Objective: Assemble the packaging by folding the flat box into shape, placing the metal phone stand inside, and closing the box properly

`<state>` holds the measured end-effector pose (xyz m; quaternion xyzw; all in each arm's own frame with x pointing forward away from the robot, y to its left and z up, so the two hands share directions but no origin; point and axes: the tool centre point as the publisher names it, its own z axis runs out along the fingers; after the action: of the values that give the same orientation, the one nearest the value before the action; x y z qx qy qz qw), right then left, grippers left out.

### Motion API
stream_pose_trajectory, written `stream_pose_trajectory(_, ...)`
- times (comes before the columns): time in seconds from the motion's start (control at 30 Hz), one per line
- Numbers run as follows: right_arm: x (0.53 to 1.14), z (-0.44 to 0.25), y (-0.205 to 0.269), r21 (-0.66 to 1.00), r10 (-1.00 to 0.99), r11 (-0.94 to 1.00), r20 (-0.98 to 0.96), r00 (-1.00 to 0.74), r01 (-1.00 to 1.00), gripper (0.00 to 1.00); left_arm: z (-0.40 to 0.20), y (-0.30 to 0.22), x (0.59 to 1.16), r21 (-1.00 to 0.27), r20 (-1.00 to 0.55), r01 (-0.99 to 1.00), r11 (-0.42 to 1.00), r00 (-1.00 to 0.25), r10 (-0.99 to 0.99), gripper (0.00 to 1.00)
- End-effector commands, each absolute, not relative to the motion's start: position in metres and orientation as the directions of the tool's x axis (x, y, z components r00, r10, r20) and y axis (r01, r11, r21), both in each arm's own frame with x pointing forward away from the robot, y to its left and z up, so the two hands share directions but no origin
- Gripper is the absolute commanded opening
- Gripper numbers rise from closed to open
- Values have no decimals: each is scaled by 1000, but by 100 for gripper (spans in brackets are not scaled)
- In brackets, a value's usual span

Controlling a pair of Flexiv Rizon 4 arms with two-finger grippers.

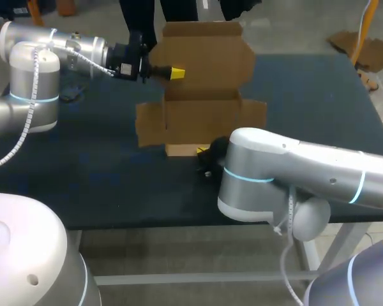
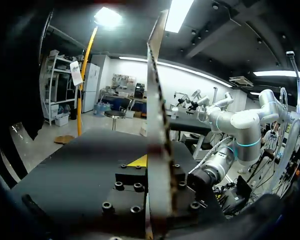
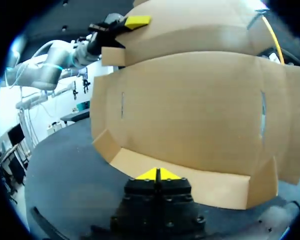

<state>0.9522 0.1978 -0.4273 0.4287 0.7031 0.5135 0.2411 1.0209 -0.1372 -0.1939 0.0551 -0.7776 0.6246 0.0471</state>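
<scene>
A brown cardboard box (image 1: pixel 204 118) stands partly folded on the black table (image 1: pixel 83 172), its tall upper panel (image 1: pixel 210 57) upright and its side flaps spread. My left gripper (image 1: pixel 172 72) is shut on the upper panel's left edge. In the left wrist view the cardboard (image 2: pixel 157 110) runs edge-on between the fingers of that gripper (image 2: pixel 152 162). My right gripper (image 1: pixel 204 152) sits low at the box's front. In the right wrist view its tips (image 3: pixel 157 174) are shut together against the pale bottom flap (image 3: pixel 210 187). The left gripper (image 3: pixel 135 22) shows there high on the box (image 3: pixel 190 110).
The table's front edge (image 1: pixel 179 223) runs just behind my right arm's elbow (image 1: pixel 255 175). Bare tabletop lies to the box's left and right. A small dark thing (image 1: pixel 70 94) lies near my left arm.
</scene>
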Motion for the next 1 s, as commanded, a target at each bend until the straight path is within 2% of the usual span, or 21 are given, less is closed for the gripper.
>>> stream_pose_trajectory(0.03,954,-436,198,927,850,100,108,-515,361,0,-194,-136,1020,-966,142,-144,214,-990,-25,0)
stream_pose_trajectory(1.0,956,-439,198,923,849,87,128,-513,374,0,-202,-135,1001,-966,109,-98,239,-993,35,0)
